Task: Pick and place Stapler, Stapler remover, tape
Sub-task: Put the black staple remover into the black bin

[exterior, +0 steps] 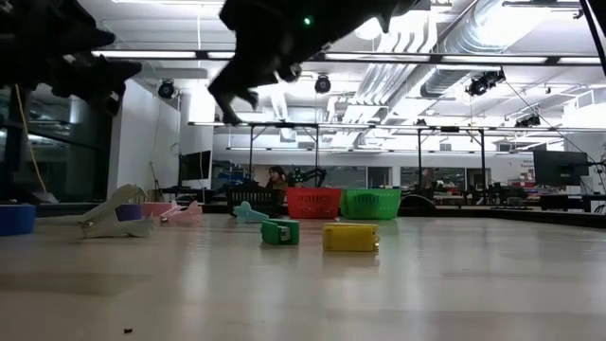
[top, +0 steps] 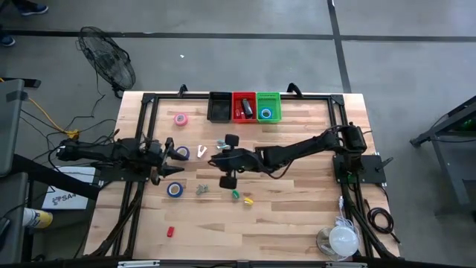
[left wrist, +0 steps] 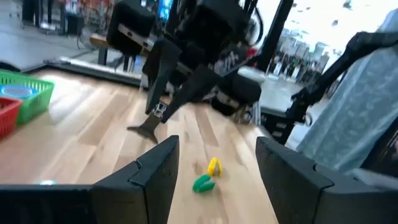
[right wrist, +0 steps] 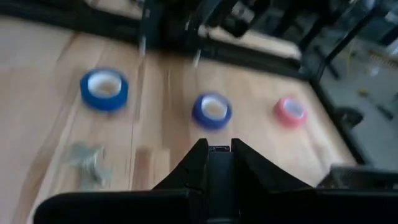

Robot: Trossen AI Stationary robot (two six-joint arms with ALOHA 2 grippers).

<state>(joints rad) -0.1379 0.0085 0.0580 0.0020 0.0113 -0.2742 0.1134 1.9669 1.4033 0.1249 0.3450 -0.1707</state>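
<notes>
From above, the slatted wooden bench [top: 297, 216] carried three small mesh baskets at its far edge: black [top: 219, 106], red [top: 243, 106] and green [top: 268, 106], the green one holding a blue tape roll. The left claw [top: 175, 153] stood spread and empty just beside a blue tape roll [top: 181, 154]; another blue roll [top: 175, 190] and a pink roll [top: 181, 119] lay apart. The right claw [top: 216, 162] sat clenched mid-bench, holding something small.

At bench height, a white staple remover [exterior: 118, 215] showed its pronged shape, with green [exterior: 280, 231] and yellow [exterior: 350, 237] blocks.

The left wrist view showed its parted fingers [left wrist: 155, 171].

The right wrist view showed nearly closed fingers [right wrist: 202, 163] facing the three rolls.
</notes>
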